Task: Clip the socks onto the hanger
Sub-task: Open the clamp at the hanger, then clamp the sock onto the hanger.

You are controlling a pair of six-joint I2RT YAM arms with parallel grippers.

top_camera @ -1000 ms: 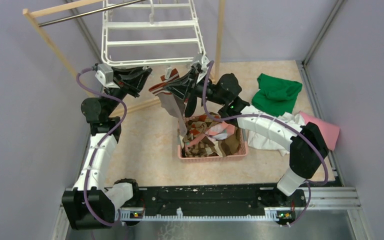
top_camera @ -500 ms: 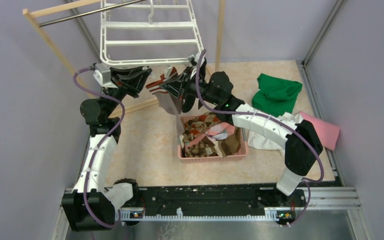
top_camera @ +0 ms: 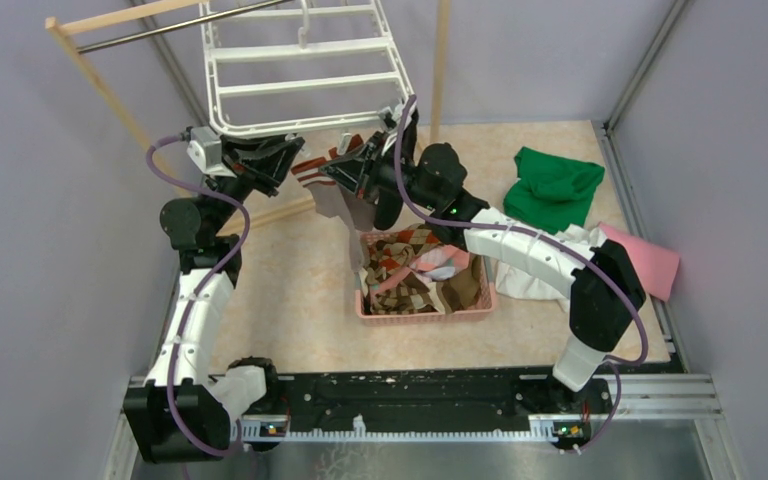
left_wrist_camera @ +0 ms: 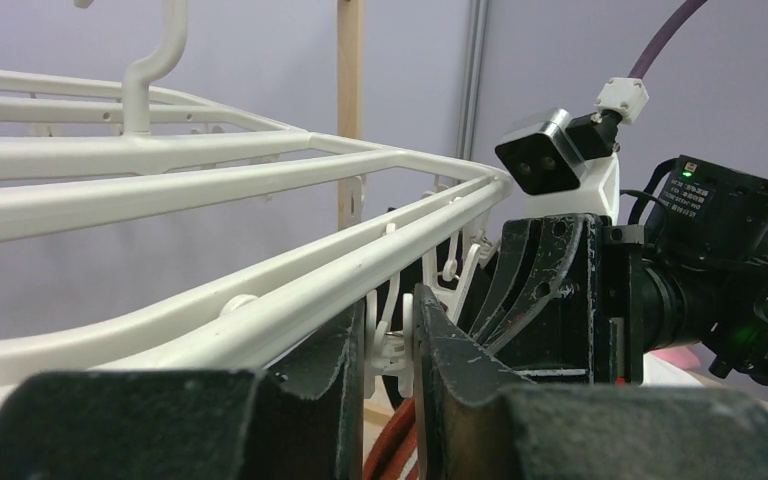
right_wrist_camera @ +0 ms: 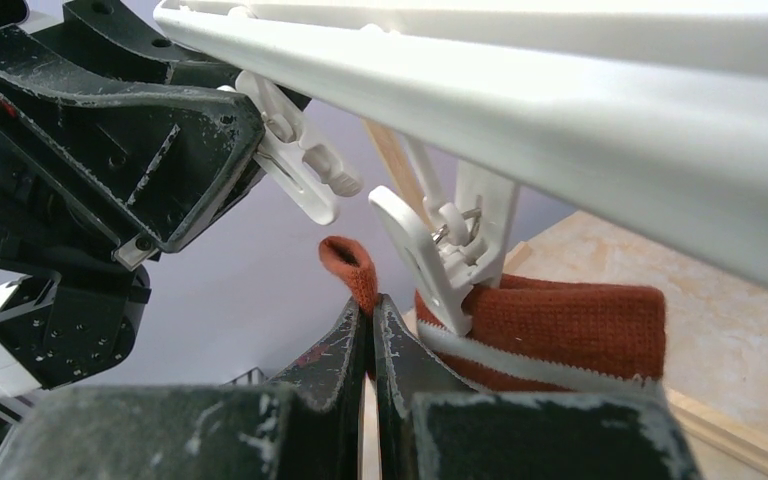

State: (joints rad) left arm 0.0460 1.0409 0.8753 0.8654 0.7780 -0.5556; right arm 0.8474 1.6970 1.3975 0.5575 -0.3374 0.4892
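A: Item one, the hanger [right_wrist_camera: 610,110]. Where do we enter it?
B: We log it hung off the wooden rack [top_camera: 441,60], over the far part of the bench [top_camera: 290,290]. Frame tilted, long axis running away from us toward the far wall, short near edge facing the arms.
A: And the left gripper [left_wrist_camera: 390,305]?
B: Clenched on a clip [right_wrist_camera: 295,175] dangling from that near edge. We see the white clip squeezed between the black fingers, its free end sticking out toward the sock.
A: The right gripper [right_wrist_camera: 370,305]?
B: Clamped on the sock [right_wrist_camera: 560,320], grasping a fold of its rust cuff. We note the cuff uppermost, just beneath the hanger's near rail, and the grey-brown body hanging down. The long axis is close to upright, foot end dropping toward the far-left corner of the pink basket [top_camera: 460,312].
A: The second clip [right_wrist_camera: 430,260]?
B: Lying against the cuff, above its white stripe. Whether it bites the cloth we cannot tell.
A: Remaining stock?
B: More socks [top_camera: 410,265], argyle and pink among them, heaped in the basket at mid-bench. A green cloth [top_camera: 555,185] and a pink cloth [top_camera: 655,262] near the right edge, well apart from the hanger.
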